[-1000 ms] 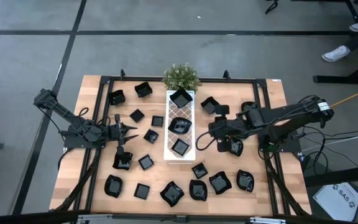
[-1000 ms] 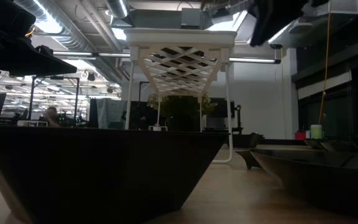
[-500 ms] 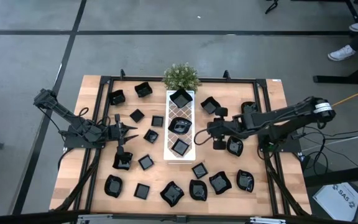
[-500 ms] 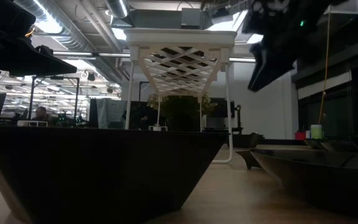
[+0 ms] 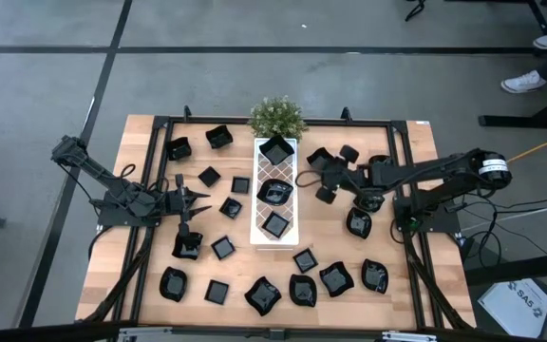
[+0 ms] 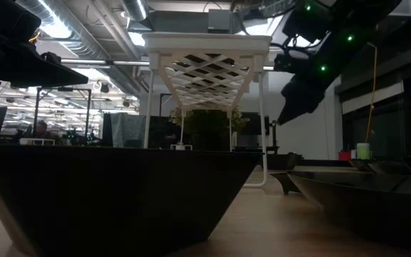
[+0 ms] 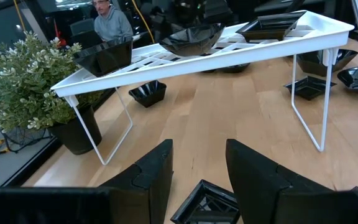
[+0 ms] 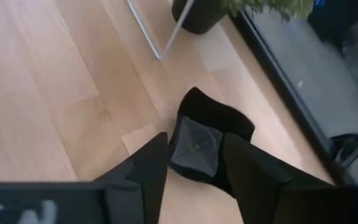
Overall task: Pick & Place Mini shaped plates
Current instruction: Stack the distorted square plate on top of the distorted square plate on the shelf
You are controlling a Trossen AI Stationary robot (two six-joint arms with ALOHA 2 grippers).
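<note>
Several small black plates lie scattered on the wooden table (image 5: 141, 256). Three more sit on the white lattice tray (image 5: 262, 211). A square black plate (image 8: 196, 144) lies on the table right of the tray's far end, near the plant pot; it is also in the high view (image 5: 317, 159). My right gripper (image 8: 194, 169) hangs open over it, slanting down, one finger on each side and the plate showing in the gap. Left of the tray, my left gripper (image 5: 196, 198) waits open, with a small square plate (image 7: 207, 202) on the table below its fingers.
A green potted plant (image 5: 276, 116) stands at the tray's far end. The tray stands on thin white legs (image 7: 306, 109). A row of plates (image 5: 302, 285) lines the near edge. A black frame (image 5: 416, 256) runs around the table.
My right gripper has swung from beside the tray's middle toward the table's far edge and has come down, tipping its fingers more steeply, until it stands over the square plate near the plant. No plate has moved.
</note>
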